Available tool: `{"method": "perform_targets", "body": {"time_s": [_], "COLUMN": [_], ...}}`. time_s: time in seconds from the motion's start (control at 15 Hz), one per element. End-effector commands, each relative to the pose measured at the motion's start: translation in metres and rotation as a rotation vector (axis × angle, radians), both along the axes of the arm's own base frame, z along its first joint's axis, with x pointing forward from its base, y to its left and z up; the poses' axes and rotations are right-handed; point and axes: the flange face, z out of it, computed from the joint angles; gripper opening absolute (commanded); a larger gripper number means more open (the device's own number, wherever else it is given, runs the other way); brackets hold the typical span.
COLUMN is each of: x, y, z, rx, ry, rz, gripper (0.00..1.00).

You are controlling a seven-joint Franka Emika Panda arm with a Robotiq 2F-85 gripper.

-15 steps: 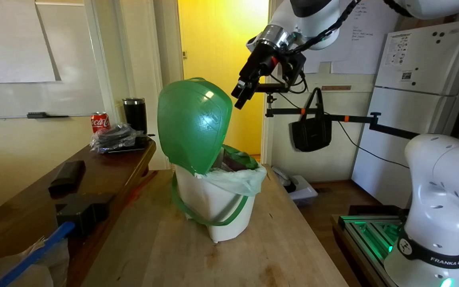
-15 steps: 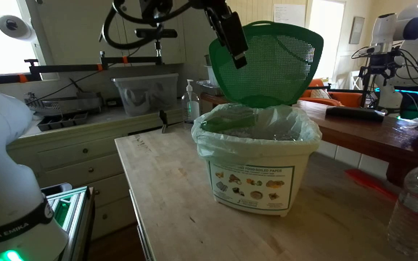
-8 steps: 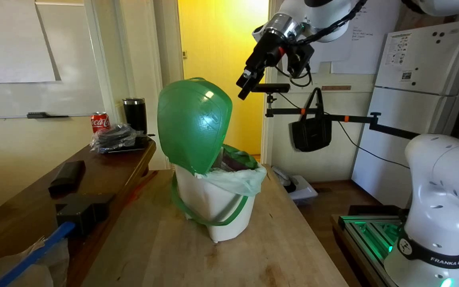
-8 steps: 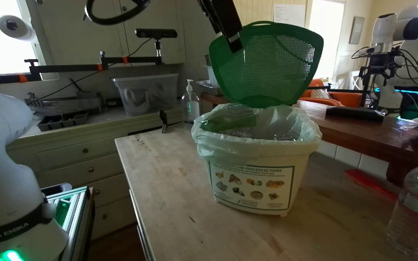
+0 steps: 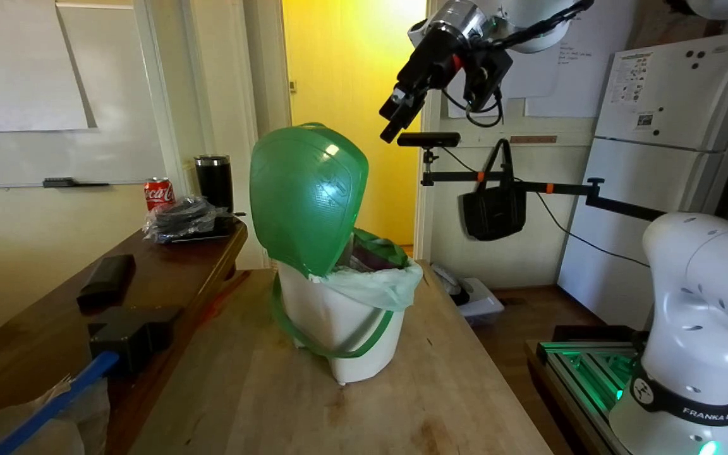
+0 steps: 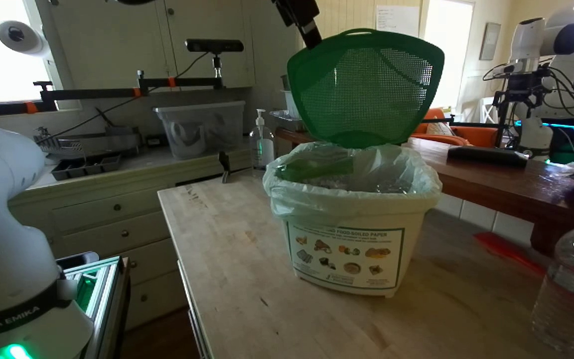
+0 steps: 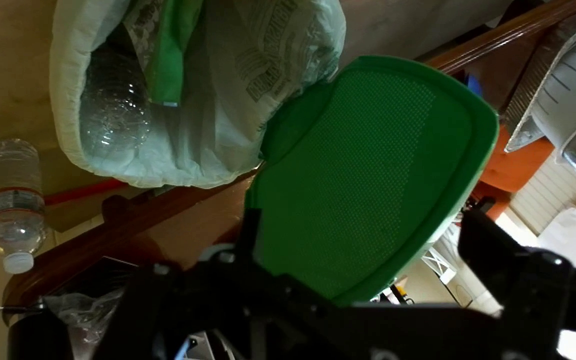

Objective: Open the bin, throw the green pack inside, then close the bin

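The white bin (image 6: 357, 214) stands on the wooden table, its green lid (image 5: 307, 196) swung up and tilted back. A pale liner (image 7: 228, 145) hangs over the rim. Inside lies the green pack (image 7: 168, 75), partly seen beside a clear crinkled plastic item; its green edge shows in both exterior views. My gripper (image 5: 394, 126) hangs in the air above the bin, near the lid's upper part and apart from it in that view. From the wrist, the gripper (image 7: 360, 220) has its jaws wide apart, nothing between them, with the lid behind.
A water bottle (image 6: 571, 284) stands at the table's near corner, with a red item (image 6: 508, 252) beyond it. Behind the table are a soap dispenser (image 6: 262, 144) and a camera on a bar (image 5: 428, 139). A brown table (image 5: 168, 278) with various objects adjoins.
My gripper has risen and drawn back from over the bin, with its jaws still apart. The bin, the raised lid and the pack inside have stayed put.
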Motion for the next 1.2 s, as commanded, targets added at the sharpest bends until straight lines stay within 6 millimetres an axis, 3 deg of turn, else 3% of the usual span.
{"method": "perform_targets", "body": {"time_s": [0.0, 0.53, 1.13], "x": [0.006, 0.044, 0.082], "y": [0.019, 0.067, 0.084], "z": [0.004, 0.005, -0.021], "rx": [-0.006, -0.028, -0.075], "ry": [-0.011, -0.011, 0.092], "rz": [-0.041, -0.148, -0.249], "gripper": [1.00, 1.00, 1.00]}}
